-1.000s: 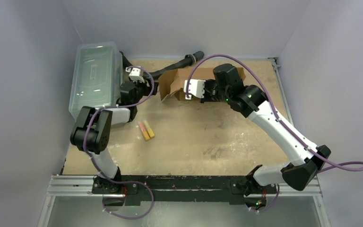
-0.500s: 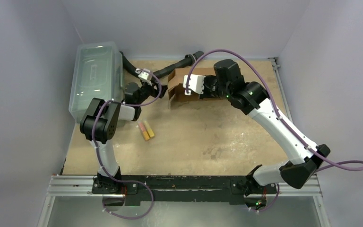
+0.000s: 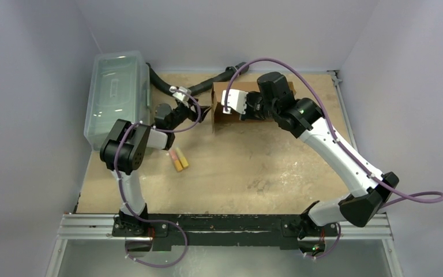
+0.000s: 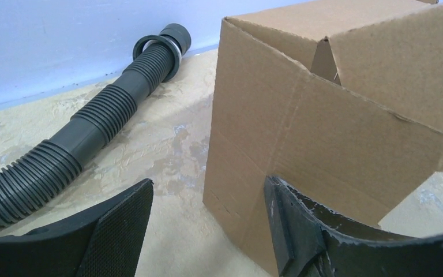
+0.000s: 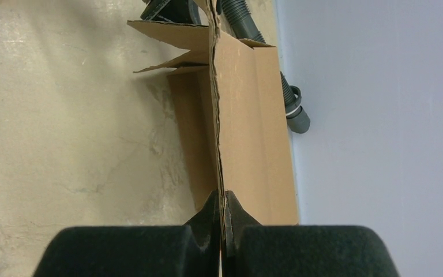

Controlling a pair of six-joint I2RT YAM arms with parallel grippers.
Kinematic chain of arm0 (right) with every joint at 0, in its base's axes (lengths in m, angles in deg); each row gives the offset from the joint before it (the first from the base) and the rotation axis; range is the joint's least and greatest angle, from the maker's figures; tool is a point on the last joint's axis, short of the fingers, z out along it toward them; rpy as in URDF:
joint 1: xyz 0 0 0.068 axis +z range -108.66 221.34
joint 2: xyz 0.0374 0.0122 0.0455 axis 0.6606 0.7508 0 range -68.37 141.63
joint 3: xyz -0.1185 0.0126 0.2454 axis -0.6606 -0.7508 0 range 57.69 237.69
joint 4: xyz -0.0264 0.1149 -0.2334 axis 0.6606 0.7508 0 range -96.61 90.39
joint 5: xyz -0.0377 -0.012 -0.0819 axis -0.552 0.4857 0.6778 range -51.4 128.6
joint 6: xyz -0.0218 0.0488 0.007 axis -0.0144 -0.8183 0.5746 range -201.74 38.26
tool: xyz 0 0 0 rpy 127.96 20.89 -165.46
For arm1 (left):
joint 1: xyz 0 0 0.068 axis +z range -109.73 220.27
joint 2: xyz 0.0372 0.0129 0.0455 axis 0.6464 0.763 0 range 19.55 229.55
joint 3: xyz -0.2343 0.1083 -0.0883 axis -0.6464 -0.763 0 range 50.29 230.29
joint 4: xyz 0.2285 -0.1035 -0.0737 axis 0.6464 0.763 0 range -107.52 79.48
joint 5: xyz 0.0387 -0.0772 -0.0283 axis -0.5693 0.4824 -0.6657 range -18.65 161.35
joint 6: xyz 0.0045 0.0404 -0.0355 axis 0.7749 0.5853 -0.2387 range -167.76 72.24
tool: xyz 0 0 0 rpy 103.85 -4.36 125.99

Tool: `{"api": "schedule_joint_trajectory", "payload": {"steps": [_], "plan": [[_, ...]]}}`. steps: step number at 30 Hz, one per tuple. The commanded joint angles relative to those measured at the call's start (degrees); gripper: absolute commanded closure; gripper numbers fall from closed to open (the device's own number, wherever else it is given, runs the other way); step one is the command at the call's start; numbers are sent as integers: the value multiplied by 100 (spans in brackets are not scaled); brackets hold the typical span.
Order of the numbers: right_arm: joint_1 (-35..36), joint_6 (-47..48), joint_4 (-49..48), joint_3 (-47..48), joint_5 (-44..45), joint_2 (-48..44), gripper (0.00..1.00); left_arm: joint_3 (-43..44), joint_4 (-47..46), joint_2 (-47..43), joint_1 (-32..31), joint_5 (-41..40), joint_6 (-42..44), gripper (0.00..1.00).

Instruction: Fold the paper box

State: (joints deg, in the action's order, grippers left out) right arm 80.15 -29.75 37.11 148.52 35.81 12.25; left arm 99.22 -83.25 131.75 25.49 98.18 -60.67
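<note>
Clamping plain brown corrugated cardboard box (image 5: 248, 115) wall edge-on, right pincer (image 5: 221, 203) — box interior mostly hidden; left pincer (image 4: 207, 193) spread wide beside it.

Lilac walls (image 3: 29, 133) L/R/back — worn tan tabletop (image 3: 254, 164)

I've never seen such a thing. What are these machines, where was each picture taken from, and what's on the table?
Two robot arms are bolted at the near edge of a table. The wide picture looks down from above; the other two come from cameras on the wrists, so the black shapes at the bottom are fingers. The right gripper is shut on an upright wall of the brown paper box. The left gripper is open at the box's corner, holding nothing. Also on the table: a clear lidded plastic bin, a dark ribbed hose and two small yellow-orange pieces.
</note>
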Motion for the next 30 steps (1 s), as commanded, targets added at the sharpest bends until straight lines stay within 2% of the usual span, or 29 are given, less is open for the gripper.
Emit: {"api": "schedule_joint_trajectory", "payload": {"steps": [1, 9, 16, 30], "plan": [[-11, -341, -110, 286, -317, -37, 100, -152, -468, 91, -77, -66, 113, 29], [-36, -559, 109, 546, -656, -5, 100, -115, -742, 152, -138, -233, 288, 26], [-130, -628, 392, 698, -937, -7, 100, -557, -1703, 151, -131, -147, 658, 21], [-184, -356, 825, 679, -1151, -108, 100, -766, -2073, 95, 103, -13, 752, 20]]}}
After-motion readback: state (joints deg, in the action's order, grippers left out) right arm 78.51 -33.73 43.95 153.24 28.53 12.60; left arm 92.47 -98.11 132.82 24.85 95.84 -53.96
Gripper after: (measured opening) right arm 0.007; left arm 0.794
